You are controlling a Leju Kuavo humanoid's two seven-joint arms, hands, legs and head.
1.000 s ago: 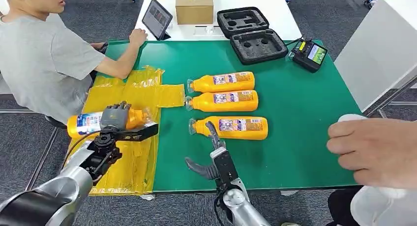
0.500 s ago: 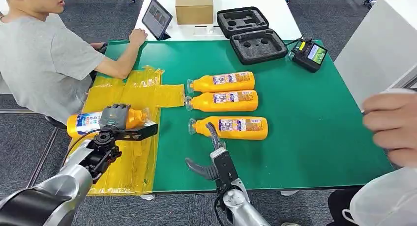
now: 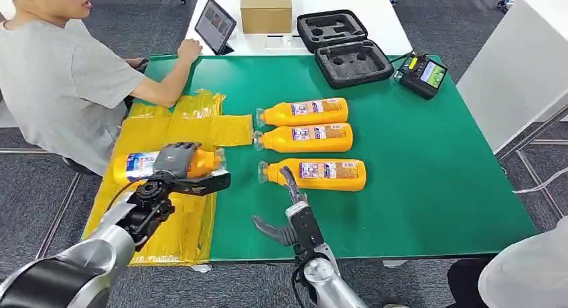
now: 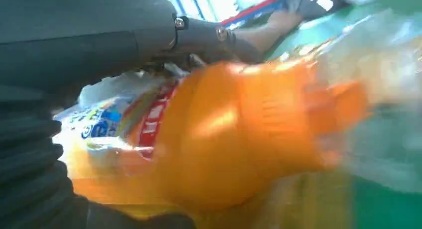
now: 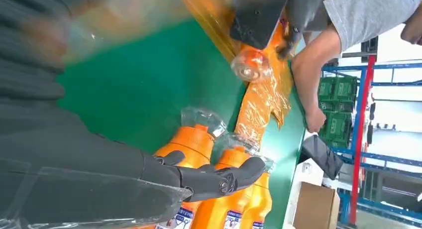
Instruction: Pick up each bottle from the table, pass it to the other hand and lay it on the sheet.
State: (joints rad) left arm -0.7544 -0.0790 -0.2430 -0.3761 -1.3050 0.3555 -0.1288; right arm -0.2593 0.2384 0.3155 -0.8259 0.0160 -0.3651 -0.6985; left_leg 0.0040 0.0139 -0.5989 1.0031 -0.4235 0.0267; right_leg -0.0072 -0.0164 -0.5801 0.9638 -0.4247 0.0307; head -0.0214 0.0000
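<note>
Opening round a bottle's middle, my left hand (image 3: pixel 175 159) lets go of it on its side on the yellow sheet (image 3: pixel 175 124), cap toward the green table (image 3: pixel 415 161). My right hand (image 3: pixel 285 211) hangs empty with fingers spread, just short of the nearest of three bottles (image 3: pixel 313 174) lying in a row. I judge the risk is release: once let go, the round bottle may roll off the slick sheet

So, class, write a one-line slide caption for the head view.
Left hand lets go of an orange bottle on the yellow sheet; three bottles lie on the green table.
</note>
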